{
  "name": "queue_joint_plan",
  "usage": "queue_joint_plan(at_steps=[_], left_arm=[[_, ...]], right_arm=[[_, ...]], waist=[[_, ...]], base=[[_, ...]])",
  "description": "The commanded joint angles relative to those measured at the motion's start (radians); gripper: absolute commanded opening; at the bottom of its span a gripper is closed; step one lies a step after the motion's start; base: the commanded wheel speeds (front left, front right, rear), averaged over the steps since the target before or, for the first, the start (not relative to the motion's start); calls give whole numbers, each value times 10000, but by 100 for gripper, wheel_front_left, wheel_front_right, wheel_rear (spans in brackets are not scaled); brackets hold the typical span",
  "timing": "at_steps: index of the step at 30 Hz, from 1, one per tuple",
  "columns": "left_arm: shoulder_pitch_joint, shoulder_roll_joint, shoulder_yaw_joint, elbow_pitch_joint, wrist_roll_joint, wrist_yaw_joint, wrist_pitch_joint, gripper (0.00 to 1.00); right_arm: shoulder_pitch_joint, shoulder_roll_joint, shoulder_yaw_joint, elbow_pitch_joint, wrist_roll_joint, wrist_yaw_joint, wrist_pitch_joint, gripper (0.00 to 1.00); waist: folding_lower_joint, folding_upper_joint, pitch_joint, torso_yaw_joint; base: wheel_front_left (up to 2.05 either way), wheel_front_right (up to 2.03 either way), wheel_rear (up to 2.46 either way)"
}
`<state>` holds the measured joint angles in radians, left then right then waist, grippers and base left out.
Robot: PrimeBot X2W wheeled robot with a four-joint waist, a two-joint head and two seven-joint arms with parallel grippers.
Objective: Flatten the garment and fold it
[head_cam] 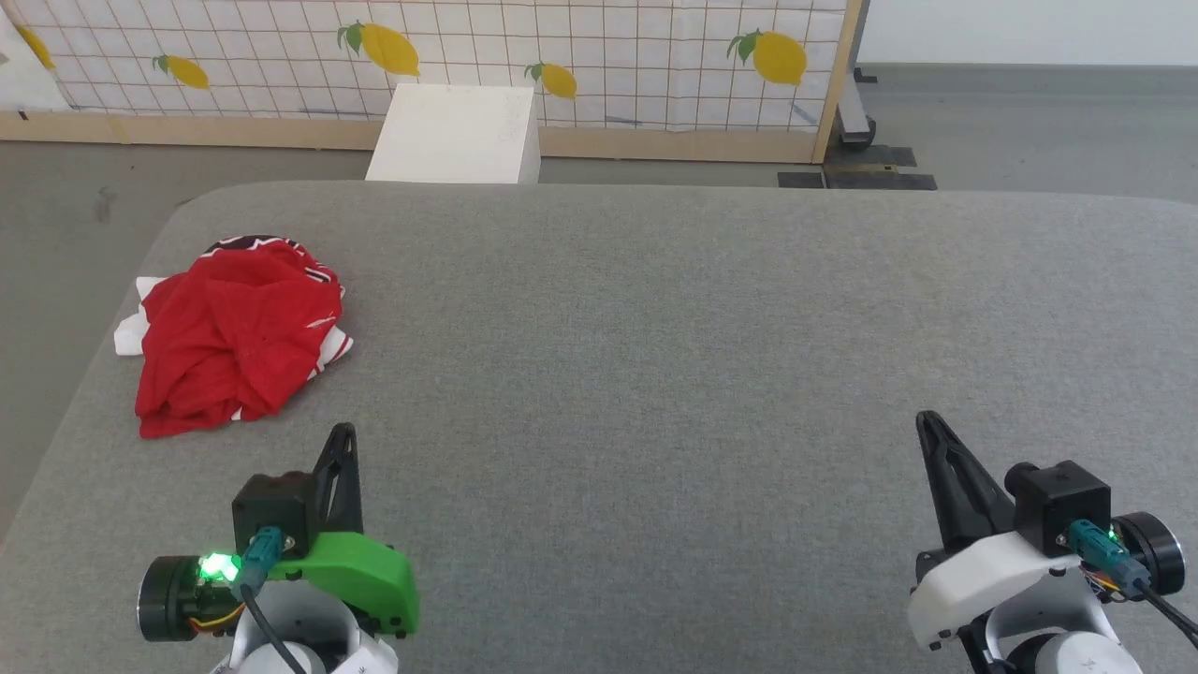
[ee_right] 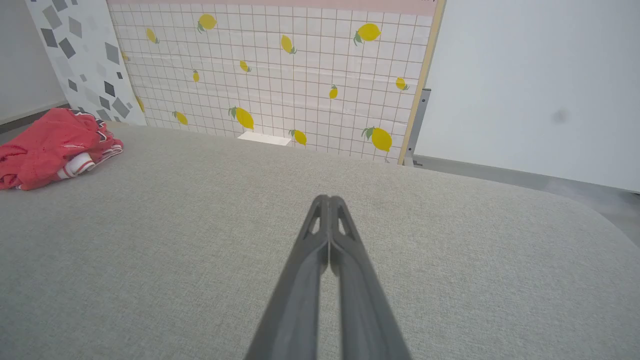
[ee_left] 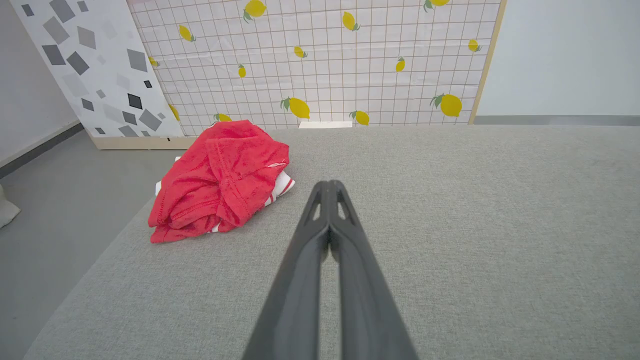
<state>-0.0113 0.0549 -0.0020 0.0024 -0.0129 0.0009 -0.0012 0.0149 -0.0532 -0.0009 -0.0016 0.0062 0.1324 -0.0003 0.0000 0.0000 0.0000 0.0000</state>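
With left gripper (head_cam: pixel 343 431) and right gripper (head_cam: pixel 927 419) jaws pressed together and empty, the garment (head_cam: pixel 234 337), crumpled by the tabletop's (head_cam: pixel 655 328) left edge with sleeves seemingly tucked under, could slip off if tugged outward.

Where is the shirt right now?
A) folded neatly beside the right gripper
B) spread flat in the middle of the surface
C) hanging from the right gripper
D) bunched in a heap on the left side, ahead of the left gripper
D: the shirt lies crumpled on the left part of the grey surface, beyond the shut, empty left gripper; the right gripper, also shut on nothing, is well away from it.
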Motion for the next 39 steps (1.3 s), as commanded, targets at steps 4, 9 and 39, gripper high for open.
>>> queue_joint_plan(at_steps=[4,9,39], left_arm=[[113,-47,20,-24,129,-9,12,0],[113,-47,20,-24,129,-9,12,0],[-14,-3,-198,250,-252,49,-295,100]], right_arm=[[-149,30,9,16,-62,-17,3,0],[-149,30,9,16,-62,-17,3,0],[20,0,-115,250,439,-2,-295,100]], waist=[[0,0,0,0],[0,0,0,0],[0,0,-6,-16]], base=[[0,0,0],[0,0,0],[0,0,0]])
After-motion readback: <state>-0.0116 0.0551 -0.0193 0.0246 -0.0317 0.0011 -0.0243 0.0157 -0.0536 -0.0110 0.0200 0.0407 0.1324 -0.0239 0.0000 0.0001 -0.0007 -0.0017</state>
